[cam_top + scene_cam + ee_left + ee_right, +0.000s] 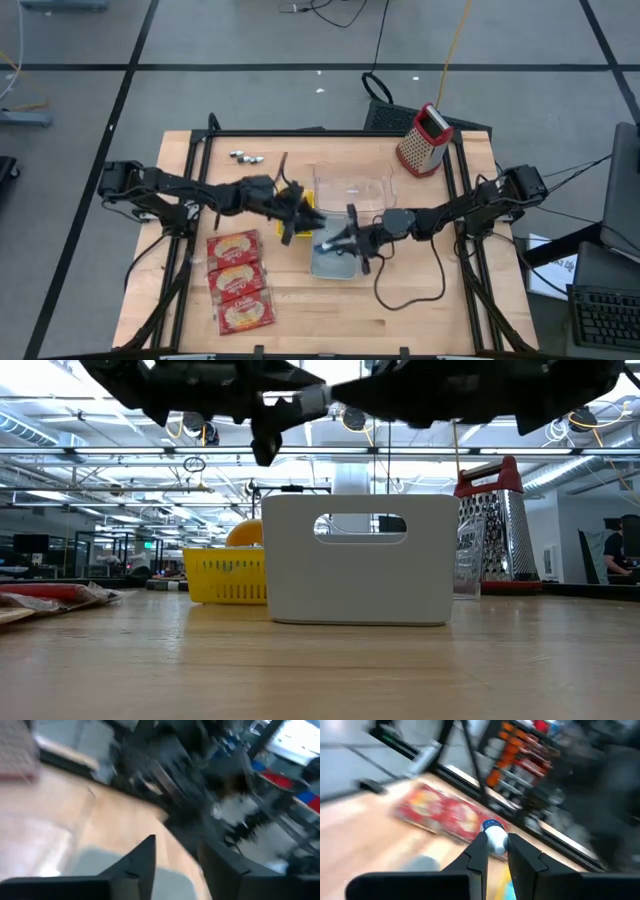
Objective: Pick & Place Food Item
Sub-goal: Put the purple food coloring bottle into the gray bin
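My right gripper point(496, 845) is shut on a small white food item with a blue end point(493, 836), held above the white bin point(335, 262) near the table's middle. In the low view the item point(312, 400) shows between the two arms, well above the bin point(358, 560). My left gripper point(180, 855) stands open just left of it, over the yellow basket point(227, 575), with nothing between its fingers. Three red food packets point(238, 282) lie flat on the table at the near left. My right gripper pinches the white item's body just below its blue end point(495, 845) between its two fingers point(476, 854). The fingers come in about level from the table's right. The item is lifted clear, above the bin and the table.
A clear tub point(352, 188) stands behind the white bin. A red-handled grater point(424, 140) stands at the far right corner. Small metal bits point(246, 156) lie near the far left edge. A black cable point(410, 290) loops over the near right of the table.
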Controlling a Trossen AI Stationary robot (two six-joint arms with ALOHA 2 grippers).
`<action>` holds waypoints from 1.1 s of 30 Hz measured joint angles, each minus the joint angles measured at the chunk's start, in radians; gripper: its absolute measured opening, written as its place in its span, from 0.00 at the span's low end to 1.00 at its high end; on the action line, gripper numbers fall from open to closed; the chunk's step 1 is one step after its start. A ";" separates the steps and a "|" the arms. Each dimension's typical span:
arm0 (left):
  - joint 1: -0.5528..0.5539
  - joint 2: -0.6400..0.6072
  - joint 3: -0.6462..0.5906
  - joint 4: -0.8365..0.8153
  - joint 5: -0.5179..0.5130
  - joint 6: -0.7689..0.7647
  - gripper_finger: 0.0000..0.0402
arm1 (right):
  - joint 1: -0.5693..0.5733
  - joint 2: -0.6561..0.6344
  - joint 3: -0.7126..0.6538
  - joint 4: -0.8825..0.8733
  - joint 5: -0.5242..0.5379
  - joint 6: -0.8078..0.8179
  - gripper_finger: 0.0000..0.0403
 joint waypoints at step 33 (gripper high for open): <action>0.269 -0.419 -0.224 -0.361 -0.496 0.097 0.57 | -0.040 -0.098 0.001 -0.625 0.008 0.320 0.11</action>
